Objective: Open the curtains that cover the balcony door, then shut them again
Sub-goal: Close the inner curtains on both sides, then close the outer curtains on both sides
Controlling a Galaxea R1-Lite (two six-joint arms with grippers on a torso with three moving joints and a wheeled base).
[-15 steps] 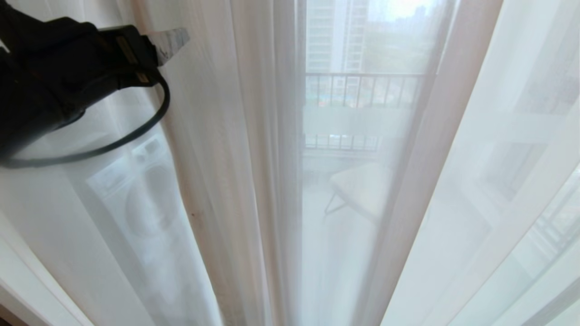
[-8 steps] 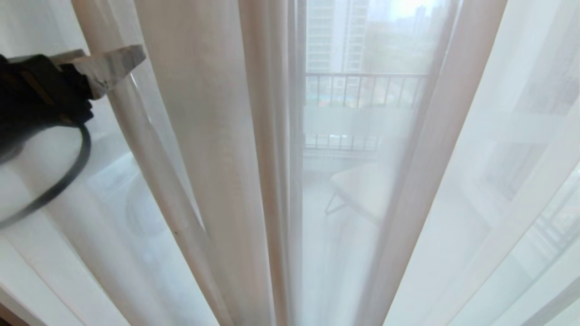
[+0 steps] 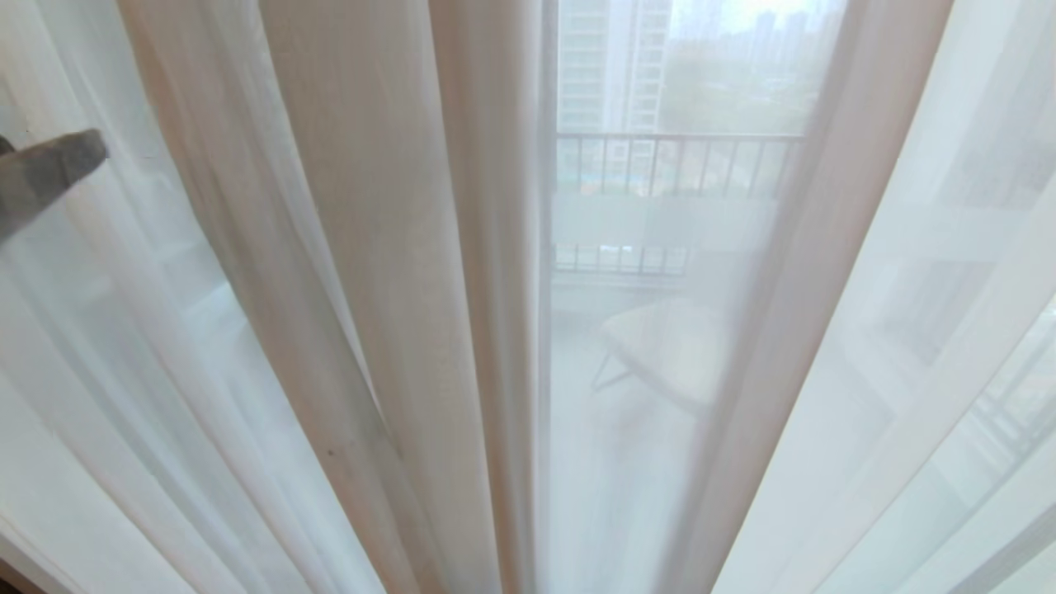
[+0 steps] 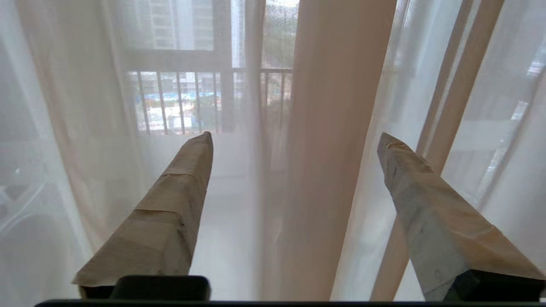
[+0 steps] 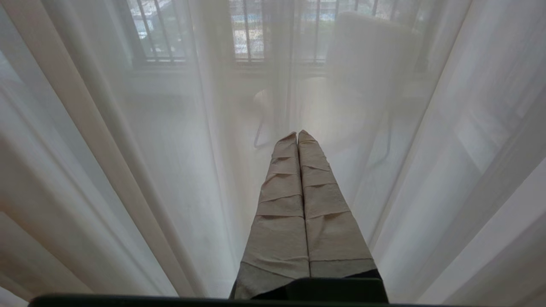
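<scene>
Curtains (image 3: 363, 272) drawn across the balcony door (image 3: 660, 165), left tool (image 4: 294, 140) wide — a pleat between its fingers (image 4: 170, 204), ungripped — right tool (image 5: 297, 136) pressed closed.

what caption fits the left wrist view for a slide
Open left gripper facing a beige curtain fold, nothing held.

The curtains (image 3: 388, 272) hang close in front, filling the view from left to right. Behind them stands the balcony door (image 3: 660, 223). Farther out, a chair (image 3: 660, 346) sits on the balcony, with a railing (image 3: 668, 161) beyond it. One gripper finger (image 3: 49, 169) shows at the far left edge, before the curtains.
</scene>
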